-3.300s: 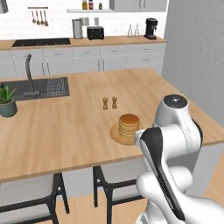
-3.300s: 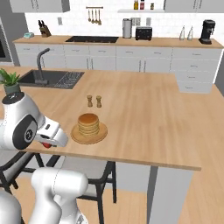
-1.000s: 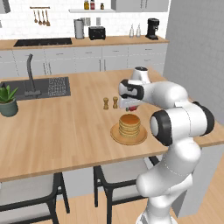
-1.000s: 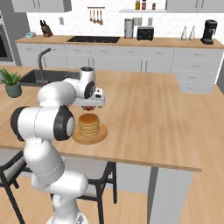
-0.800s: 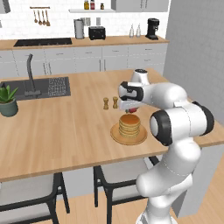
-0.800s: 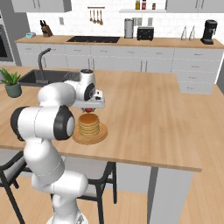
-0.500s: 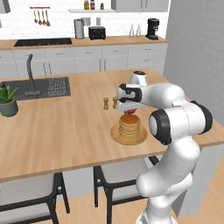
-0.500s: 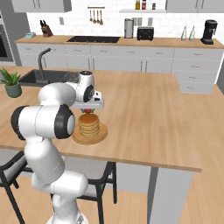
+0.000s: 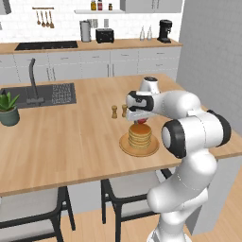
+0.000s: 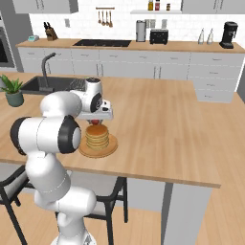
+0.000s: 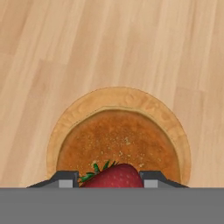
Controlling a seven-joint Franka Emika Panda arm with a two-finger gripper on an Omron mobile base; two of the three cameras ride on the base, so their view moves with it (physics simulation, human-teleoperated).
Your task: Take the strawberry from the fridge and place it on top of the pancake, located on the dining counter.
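Note:
My gripper (image 9: 142,120) hangs just above the pancake (image 9: 140,134) stack, shut on the red strawberry (image 11: 114,176). In the hand view the berry with its green leaves sits between the two dark fingertips (image 11: 65,179), right over the golden pancake (image 11: 119,144) on its round tan plate (image 11: 70,116). From the right base view the gripper (image 10: 97,121) and a sliver of strawberry (image 10: 95,121) show directly above the pancake (image 10: 97,137) and plate (image 10: 111,144). The plate rests on the light-wood dining counter (image 9: 71,137). The fridge is out of view.
Two small shakers (image 9: 119,111) stand on the counter just behind the pancake. A sink with faucet (image 9: 35,93) and a potted plant (image 9: 8,108) are at the left. Dark-framed stools (image 9: 125,191) sit under the counter's near edge. Wall cabinets with appliances line the back.
The gripper with the strawberry has come down slightly toward the top of the pancake stack. The plate and pancake have not moved.

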